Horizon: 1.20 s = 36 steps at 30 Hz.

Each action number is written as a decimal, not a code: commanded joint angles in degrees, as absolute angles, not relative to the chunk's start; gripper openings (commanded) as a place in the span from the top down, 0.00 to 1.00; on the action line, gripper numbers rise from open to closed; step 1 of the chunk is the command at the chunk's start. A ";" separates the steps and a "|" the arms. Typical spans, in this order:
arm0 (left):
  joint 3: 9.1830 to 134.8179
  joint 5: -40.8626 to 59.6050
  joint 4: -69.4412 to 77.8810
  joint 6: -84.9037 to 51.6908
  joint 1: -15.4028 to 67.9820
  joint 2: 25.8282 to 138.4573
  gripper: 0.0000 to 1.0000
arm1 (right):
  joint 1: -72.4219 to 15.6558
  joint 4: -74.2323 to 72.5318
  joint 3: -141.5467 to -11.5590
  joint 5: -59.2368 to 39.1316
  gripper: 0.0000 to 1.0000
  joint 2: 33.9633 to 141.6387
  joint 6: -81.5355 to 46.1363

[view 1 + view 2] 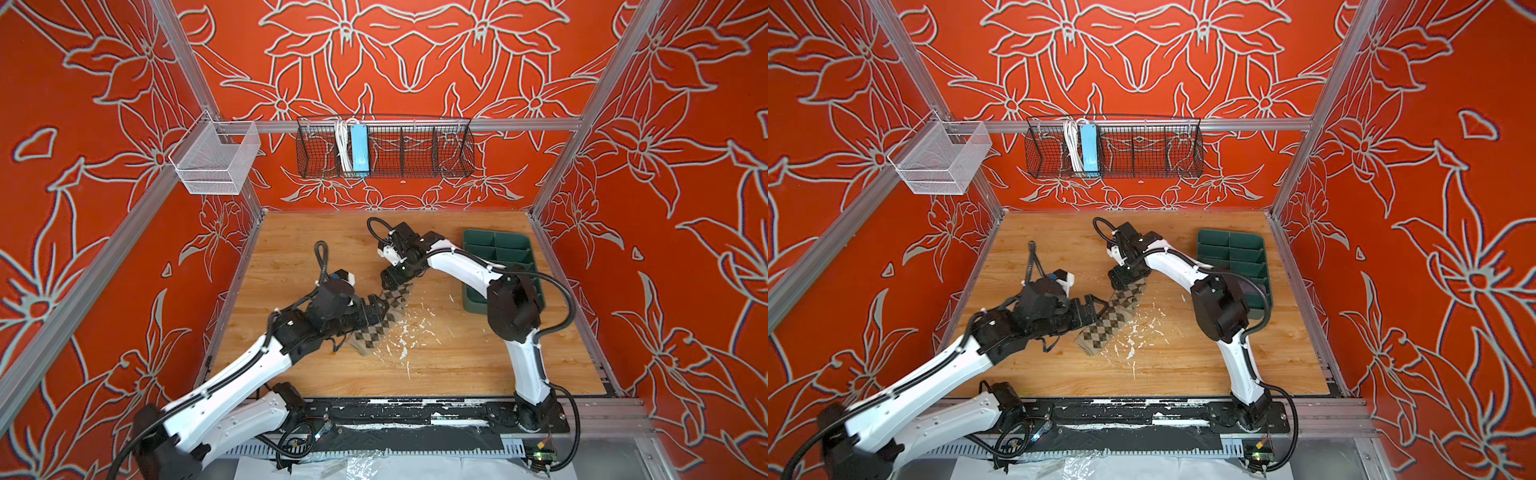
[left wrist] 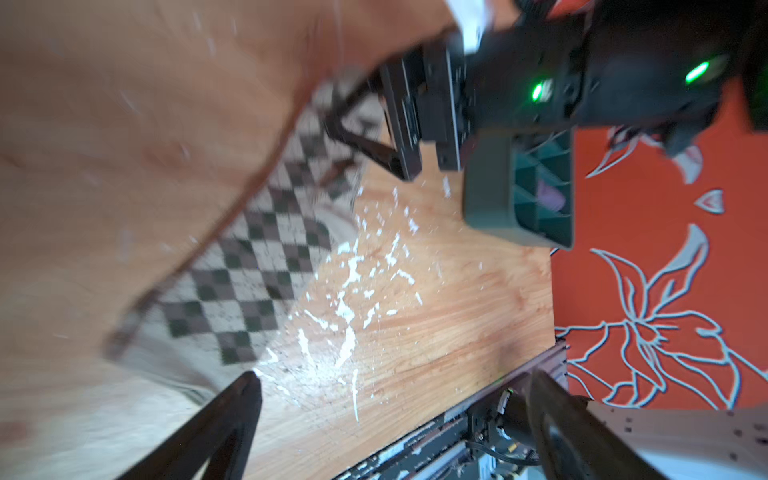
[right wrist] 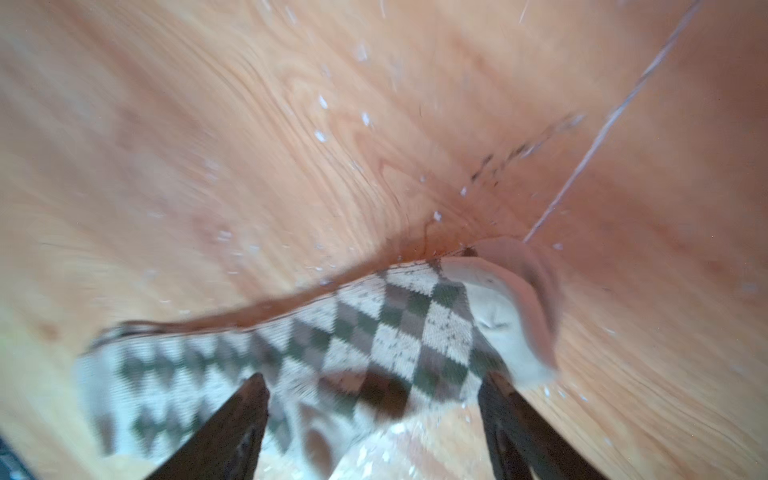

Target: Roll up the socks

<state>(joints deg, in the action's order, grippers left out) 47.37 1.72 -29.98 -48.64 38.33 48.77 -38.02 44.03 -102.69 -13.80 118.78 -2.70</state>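
We see the red-walled wood surface (image 1: 1183,365) open toward its front edge, argyle sock (image 1: 1113,320) flat at centre, left end effector (image 2: 392,374) and right end effector (image 3: 374,382) both spread at it, green tray (image 1: 1208,237) along the right edge.

The sock (image 1: 1113,320) is knitted cloth, table (image 1: 1059,374) grained wood, tray (image 1: 1214,243) matt plastic.

light wood-grain tabletop (image 1: 457,365). argyle sock (image 1: 1100,332) lies on it near the middle, running diagonally front-left to back-right. white flecks (image 1: 402,332) scattered on the surface just beside the sock, on its right. dark green divided tray (image 1: 473,301) sits at the far right edge, apart from the sock.
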 commanded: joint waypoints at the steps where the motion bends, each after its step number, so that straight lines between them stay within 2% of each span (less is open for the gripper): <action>1: 49.78 -8.95 -39.08 -38.94 38.58 39.70 0.03 | -39.22 41.09 -97.04 -14.37 0.21 110.27 -5.80; 4: 49.99 -15.06 -40.42 -33.03 38.58 30.56 0.03 | -41.35 35.52 -89.34 -15.54 0.24 104.06 -11.64; 7: 50.14 -19.92 -41.21 -29.59 38.58 23.24 0.03 | -44.80 26.78 -82.21 -21.59 0.28 100.88 -20.83; 12: 50.50 -22.35 -42.98 -27.95 38.58 17.05 0.03 | -53.87 19.87 -79.53 -25.43 0.29 104.76 -30.02; 18: 50.01 -19.89 -45.67 -29.56 38.54 16.35 0.03 | -60.04 20.86 -81.83 -24.19 0.26 112.74 -30.09; 26: 47.85 -18.24 -46.75 -31.62 38.54 14.25 0.02 | -60.64 19.15 -76.93 -22.30 0.26 115.53 -30.53; 31: 48.83 -17.08 -48.18 -30.75 38.58 14.95 0.03 | -61.57 20.95 -71.68 -22.09 0.26 113.24 -29.19; 36: 50.61 -16.87 -50.43 -28.71 38.61 17.58 0.03 | -61.87 26.19 -64.02 -18.68 0.26 106.23 -25.48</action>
